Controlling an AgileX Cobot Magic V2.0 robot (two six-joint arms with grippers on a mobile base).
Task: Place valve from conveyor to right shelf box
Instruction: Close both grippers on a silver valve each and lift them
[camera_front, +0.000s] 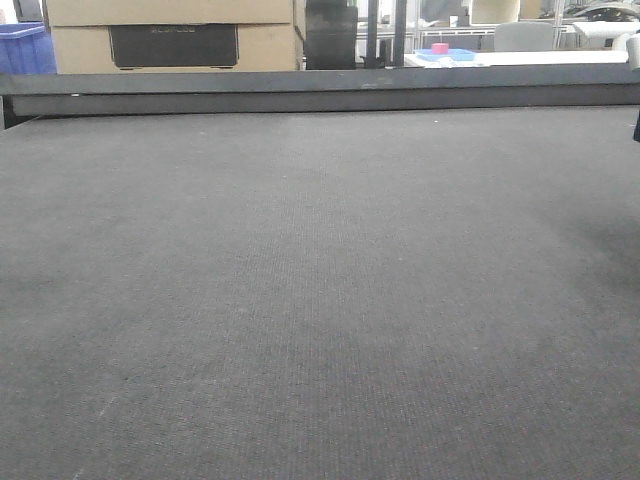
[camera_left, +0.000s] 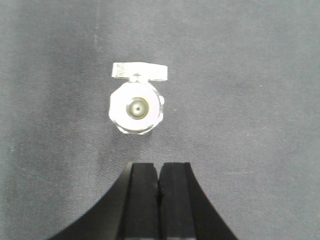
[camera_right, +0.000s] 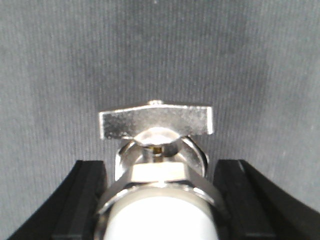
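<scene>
Conveyor matting (camera_right: 160, 50) around valve (camera_right: 158, 131), right pincer (camera_right: 160, 167) astride

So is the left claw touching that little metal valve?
Apart. The left wrist view shows bare conveyor belt between the valve and the tips of the shut left gripper.

Warehouse-like workshop, conveyor (camera_front: 320, 300), stacked cardboard boxes (camera_front: 170, 35), blue crate (camera_front: 22, 50)

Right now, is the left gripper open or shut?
Shut. The left gripper has its pads pressed together, empty; the valve lies ahead on the conveyor.
</scene>
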